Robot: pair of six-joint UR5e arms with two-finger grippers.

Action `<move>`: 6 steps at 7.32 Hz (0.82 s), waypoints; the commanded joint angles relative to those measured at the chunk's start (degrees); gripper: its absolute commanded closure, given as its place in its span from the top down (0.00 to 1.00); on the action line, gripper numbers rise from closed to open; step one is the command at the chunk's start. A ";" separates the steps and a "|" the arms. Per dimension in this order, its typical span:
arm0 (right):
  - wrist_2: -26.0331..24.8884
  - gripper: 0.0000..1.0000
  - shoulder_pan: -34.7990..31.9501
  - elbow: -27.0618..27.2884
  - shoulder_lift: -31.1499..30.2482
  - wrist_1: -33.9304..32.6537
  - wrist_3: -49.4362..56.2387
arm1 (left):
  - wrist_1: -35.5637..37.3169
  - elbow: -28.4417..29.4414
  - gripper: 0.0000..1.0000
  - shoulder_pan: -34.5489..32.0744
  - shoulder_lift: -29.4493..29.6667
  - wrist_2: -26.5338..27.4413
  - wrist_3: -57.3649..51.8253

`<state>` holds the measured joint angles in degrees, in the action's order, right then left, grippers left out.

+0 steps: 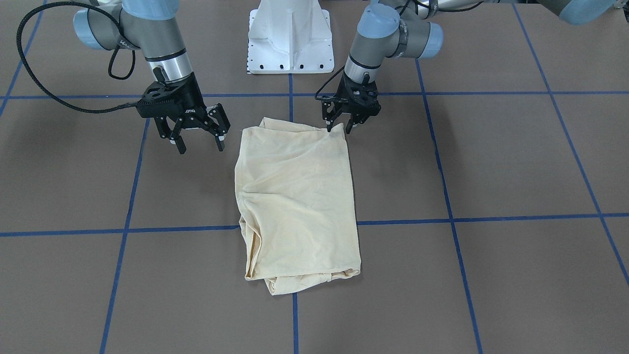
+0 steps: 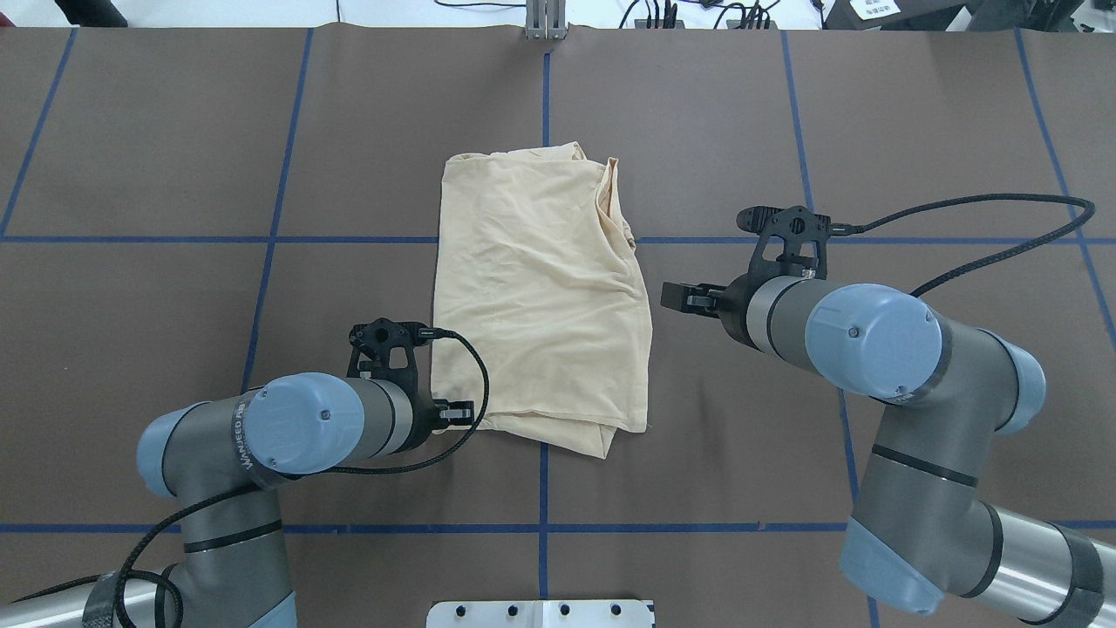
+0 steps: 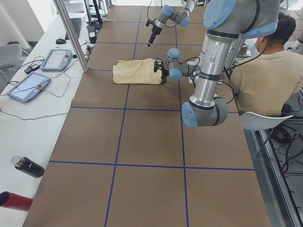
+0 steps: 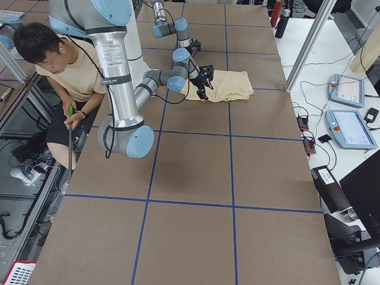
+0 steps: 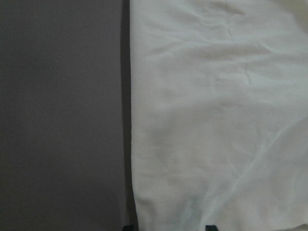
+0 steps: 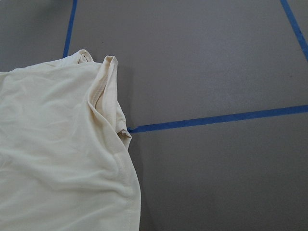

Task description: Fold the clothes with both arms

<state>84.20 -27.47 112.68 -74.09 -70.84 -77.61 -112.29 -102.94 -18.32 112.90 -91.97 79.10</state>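
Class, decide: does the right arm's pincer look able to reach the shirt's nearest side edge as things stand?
Probably yes: the right pincer hangs open beside the shirt, with only table between them; the left pincer sits at the opposite side's corner.

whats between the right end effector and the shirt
Nothing but a bare strip of brown table. The open right end effector hangs apart from the shirt, which shows most clearly in the exterior front-facing view.

A brown table (image 1: 491,162) bears a grid of blue tape (image 1: 452,216), and a white base (image 1: 291,37) stands at its robot-side edge. A person (image 3: 265,80) sits there on a chair (image 3: 258,120). Along the opposite edge, a white bench (image 3: 28,132) holds two pendants (image 3: 57,59), a keyboard (image 3: 75,26), a black bottle (image 3: 28,166) and a red bottle (image 3: 14,201).
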 commanded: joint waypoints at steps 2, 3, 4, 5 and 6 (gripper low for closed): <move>-0.09 1.00 0.14 -0.09 0.00 -0.09 0.00 | -0.04 0.20 0.00 0.04 0.04 -0.05 0.09; -0.09 1.00 0.40 -0.09 0.00 -0.09 -0.09 | 0.05 0.20 0.00 0.04 0.04 0.04 0.00; -0.17 1.00 0.75 -0.44 0.52 -0.26 -0.52 | 0.05 0.02 0.00 0.04 -0.05 0.04 -0.09; -0.26 1.00 1.36 -0.71 0.88 -0.44 -2.96 | 0.05 -0.07 0.00 0.04 0.03 0.04 0.00; -0.35 1.00 1.63 -1.84 3.05 -1.22 -3.42 | 0.05 -0.07 0.00 0.04 0.04 0.04 0.00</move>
<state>83.96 -26.32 111.86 -72.90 -71.37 -79.76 -112.24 -102.95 -18.28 112.92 -91.94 79.08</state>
